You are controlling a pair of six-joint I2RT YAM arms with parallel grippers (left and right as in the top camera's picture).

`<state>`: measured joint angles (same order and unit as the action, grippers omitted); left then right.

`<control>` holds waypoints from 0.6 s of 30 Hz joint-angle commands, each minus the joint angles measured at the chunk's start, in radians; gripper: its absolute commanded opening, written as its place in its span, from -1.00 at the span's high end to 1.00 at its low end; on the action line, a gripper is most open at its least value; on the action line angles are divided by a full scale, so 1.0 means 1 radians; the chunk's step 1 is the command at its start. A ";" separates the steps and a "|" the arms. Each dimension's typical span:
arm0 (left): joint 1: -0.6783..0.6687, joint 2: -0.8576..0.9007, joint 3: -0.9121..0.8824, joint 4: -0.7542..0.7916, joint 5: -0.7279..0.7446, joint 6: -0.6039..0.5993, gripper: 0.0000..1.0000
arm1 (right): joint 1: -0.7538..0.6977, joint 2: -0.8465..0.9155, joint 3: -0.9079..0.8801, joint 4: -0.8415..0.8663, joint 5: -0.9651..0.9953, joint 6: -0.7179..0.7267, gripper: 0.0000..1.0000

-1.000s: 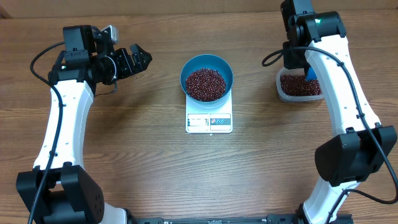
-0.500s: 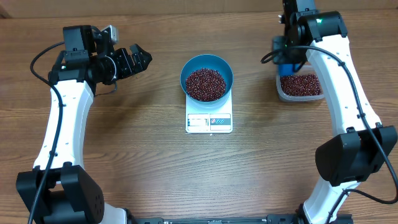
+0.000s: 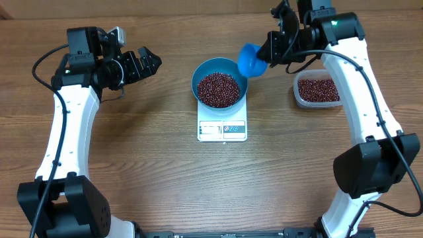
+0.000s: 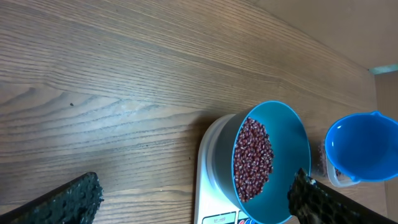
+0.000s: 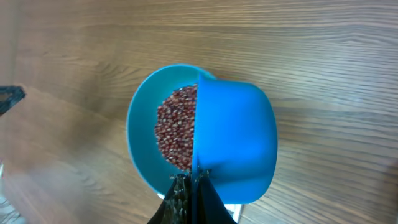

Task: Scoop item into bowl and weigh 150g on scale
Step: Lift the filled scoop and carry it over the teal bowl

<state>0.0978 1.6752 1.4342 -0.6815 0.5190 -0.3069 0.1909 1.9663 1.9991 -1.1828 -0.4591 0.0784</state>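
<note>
Half the bowl (image 5: 142, 134) behind scoop (image 5: 236, 140)

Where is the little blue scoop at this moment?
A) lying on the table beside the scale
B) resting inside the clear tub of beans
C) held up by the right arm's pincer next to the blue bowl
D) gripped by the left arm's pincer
C: the right pincer grips the scoop by the bowl's rim, clear of the tub.

Round, deep bright blue bowl (image 3: 221, 64) sits upright on the small white square digital scale (image 3: 222, 130), display at six o'clock; small dark red-brown beans (image 3: 219, 89) heap inside it.
</note>
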 commanded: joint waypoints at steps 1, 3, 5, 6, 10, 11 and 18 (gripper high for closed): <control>-0.007 -0.021 0.021 0.001 -0.006 0.012 -0.99 | 0.036 -0.025 0.023 0.004 -0.035 -0.008 0.93; -0.007 -0.021 0.021 0.001 -0.006 0.012 -0.99 | 0.061 -0.025 0.023 0.012 -0.004 -0.011 0.93; -0.007 -0.021 0.021 0.001 -0.006 0.012 -0.99 | 0.094 -0.025 0.023 0.019 0.066 -0.046 0.93; -0.007 -0.021 0.021 0.001 -0.006 0.012 -0.99 | 0.111 -0.025 0.023 0.019 0.105 -0.058 0.93; -0.007 -0.021 0.021 0.001 -0.006 0.012 -0.99 | 0.173 -0.025 0.023 0.019 0.211 -0.087 0.92; -0.007 -0.021 0.021 0.001 -0.006 0.012 -0.99 | 0.192 -0.025 0.023 0.019 0.235 -0.106 0.93; -0.007 -0.021 0.021 0.001 -0.006 0.012 -0.99 | 0.307 -0.017 0.023 0.038 0.465 -0.140 0.93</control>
<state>0.0978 1.6752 1.4342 -0.6815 0.5190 -0.3069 0.4679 1.9663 1.9991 -1.1572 -0.1421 -0.0345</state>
